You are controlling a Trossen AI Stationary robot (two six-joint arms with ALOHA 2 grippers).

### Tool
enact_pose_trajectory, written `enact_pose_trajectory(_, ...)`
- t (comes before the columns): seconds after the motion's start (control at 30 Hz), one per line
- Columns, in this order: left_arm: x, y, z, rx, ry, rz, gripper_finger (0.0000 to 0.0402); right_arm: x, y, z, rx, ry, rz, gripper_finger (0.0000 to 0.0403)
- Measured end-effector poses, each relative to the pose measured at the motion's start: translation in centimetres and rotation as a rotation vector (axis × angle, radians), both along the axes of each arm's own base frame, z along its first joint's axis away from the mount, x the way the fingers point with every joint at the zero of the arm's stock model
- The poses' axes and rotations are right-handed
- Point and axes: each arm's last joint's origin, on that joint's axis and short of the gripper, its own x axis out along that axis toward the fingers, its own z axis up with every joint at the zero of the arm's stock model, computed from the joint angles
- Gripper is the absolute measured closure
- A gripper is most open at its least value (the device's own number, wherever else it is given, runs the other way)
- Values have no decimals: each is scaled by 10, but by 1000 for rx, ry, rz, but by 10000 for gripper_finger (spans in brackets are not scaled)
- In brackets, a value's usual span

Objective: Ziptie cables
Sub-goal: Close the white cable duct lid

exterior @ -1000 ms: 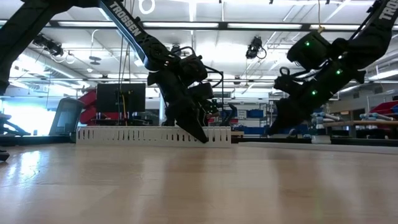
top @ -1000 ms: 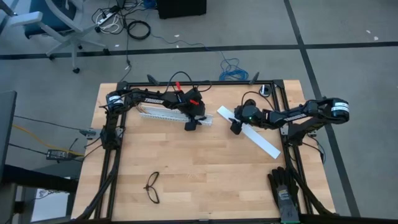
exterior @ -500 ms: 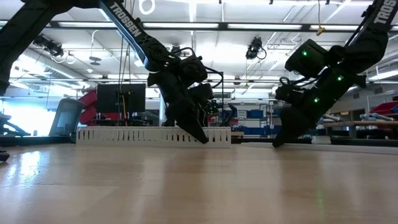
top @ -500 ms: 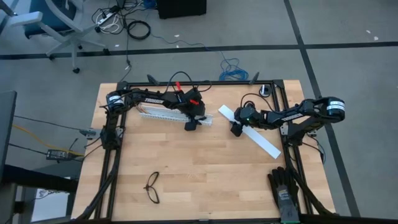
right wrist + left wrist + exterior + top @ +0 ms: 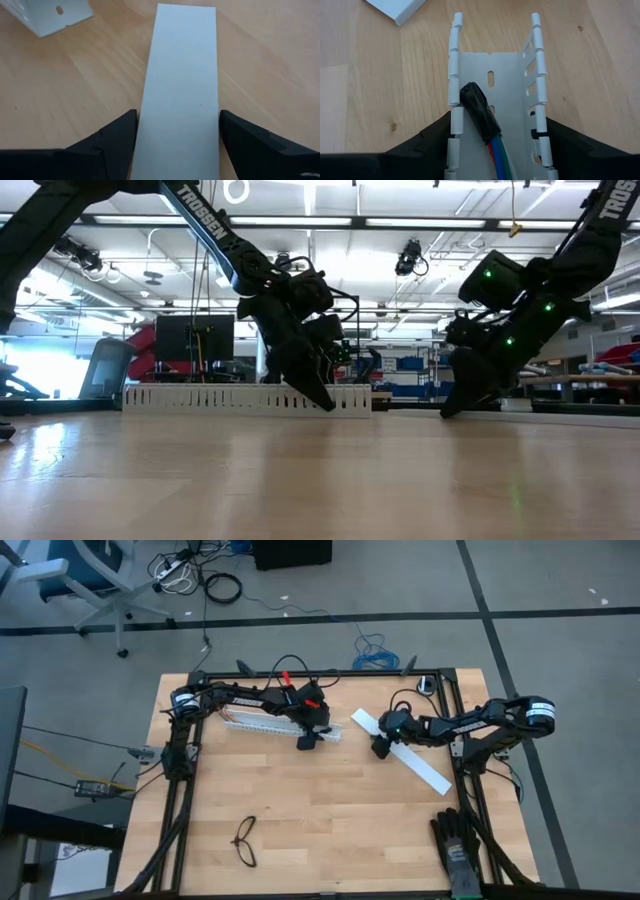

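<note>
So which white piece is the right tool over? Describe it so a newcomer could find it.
Start a little right of the table's middle, toward the far side, where the right tool points down. Under it lies the flat strip, running diagonally toward the near right edge. Unlike the slotted channel at the left tool, it is plain, with no walls or slots.

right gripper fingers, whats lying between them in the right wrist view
The wide flat white strip lies between the right gripper fingers, which straddle it with the jaws open. The right wrist view shows this; bare wood table lies on either side.
</note>
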Motion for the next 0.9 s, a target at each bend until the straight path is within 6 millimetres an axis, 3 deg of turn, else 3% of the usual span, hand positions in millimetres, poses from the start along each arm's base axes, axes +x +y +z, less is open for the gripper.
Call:
enact_pose_trajectory(0.3, 0, 1, 0, -8, -4, -6, 148, 2, 0, 2, -15, -19, 62, 184)
enact_pose_trajectory(0.57, -1, 1, -1, 7, 0, -39, 148, 6, 0, 5, -40, -53, 127, 167)
enact_pose_trajectory(0.9, -3, 3, -1, 5, 4, -53, 148, 12, 0, 10, -60, -130, 179, 180)
